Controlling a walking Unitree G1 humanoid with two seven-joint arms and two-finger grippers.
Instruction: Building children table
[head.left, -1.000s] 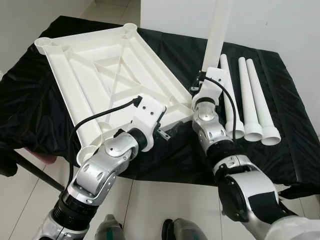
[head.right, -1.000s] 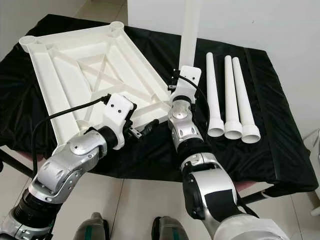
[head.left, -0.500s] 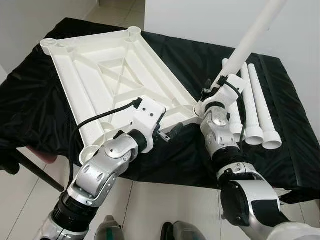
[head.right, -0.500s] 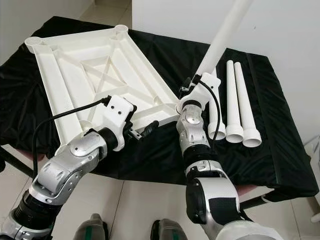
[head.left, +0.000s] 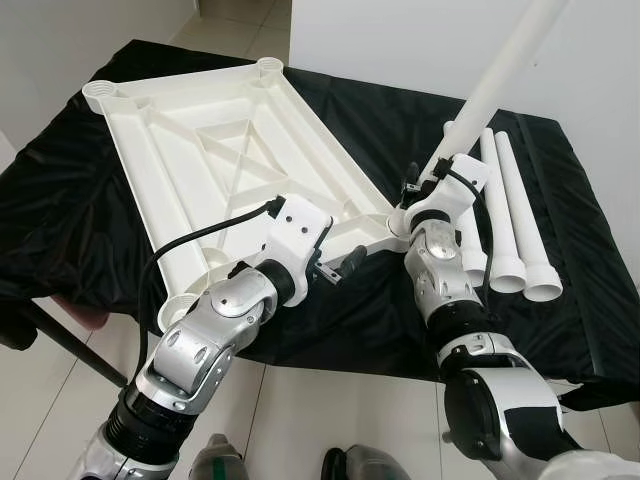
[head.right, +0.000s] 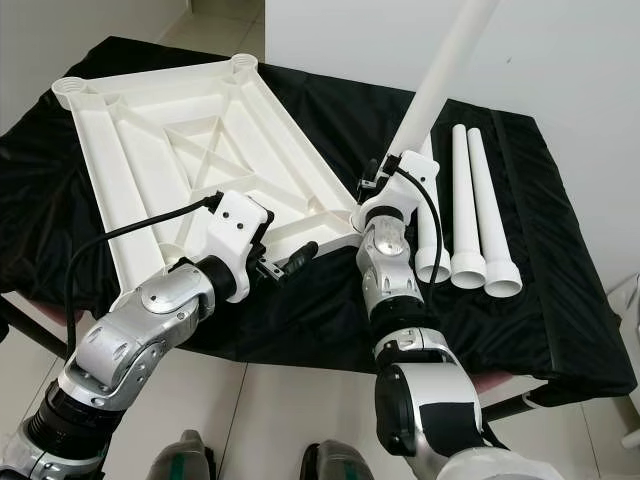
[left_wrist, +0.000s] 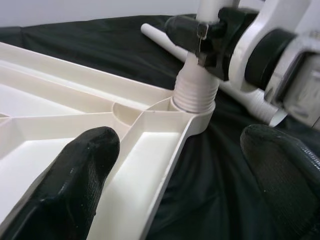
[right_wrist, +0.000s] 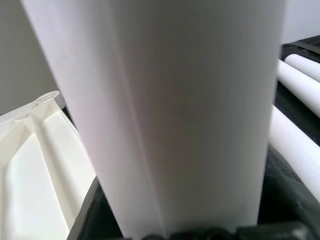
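Tabletop (head.left: 200, 160) lies upside down on the black cloth (head.left: 60, 200), ribs up. One table leg (head.left: 490, 90) is clamped low by the right gripper (head.right: 385, 190), threaded end seated in the near corner socket (left_wrist: 192, 102), shaft tilted. Thread engagement looks partial; hard to confirm. Left gripper (head.left: 345, 262) is held spread apart just short of that corner, gripping nothing. Three spare legs (head.left: 505, 210) lie beside. Parts judged light, stiff, hollow plastic, smooth and slippery: the leg is best gripped near its base, square to the socket.

Head stereo pair: high, looking down, sharing tabletop (head.left: 210, 150). Left wrist: low, close to corner socket (left_wrist: 192, 107). Right wrist: pressed against leg (right_wrist: 175, 110).
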